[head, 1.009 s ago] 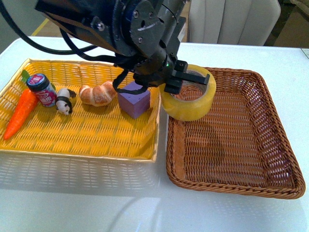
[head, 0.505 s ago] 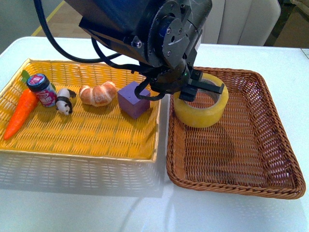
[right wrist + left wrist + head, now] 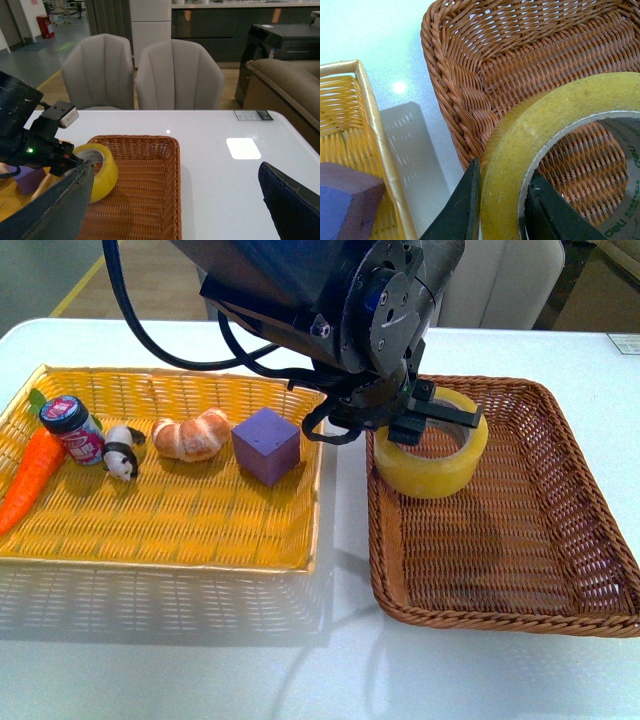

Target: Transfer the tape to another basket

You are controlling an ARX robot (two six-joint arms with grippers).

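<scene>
The tape, a wide yellow roll with a white core, hangs over the far left corner of the brown wicker basket. My left gripper is shut on it, one finger outside the roll's wall and one inside the core. In the left wrist view the tape sits pinched between the black fingers of that gripper, above the basket corner. I cannot tell whether the roll touches the weave. My right gripper is open with nothing in it, looking toward the tape and the basket.
The yellow woven tray lies left of the basket, holding a purple cube, a croissant, a panda figure, a small jar and a carrot. White table surrounds both; grey chairs stand behind.
My left gripper has carried the tape to the right, from above the yellow tray's right edge to over the brown basket. The right gripper stays open.
</scene>
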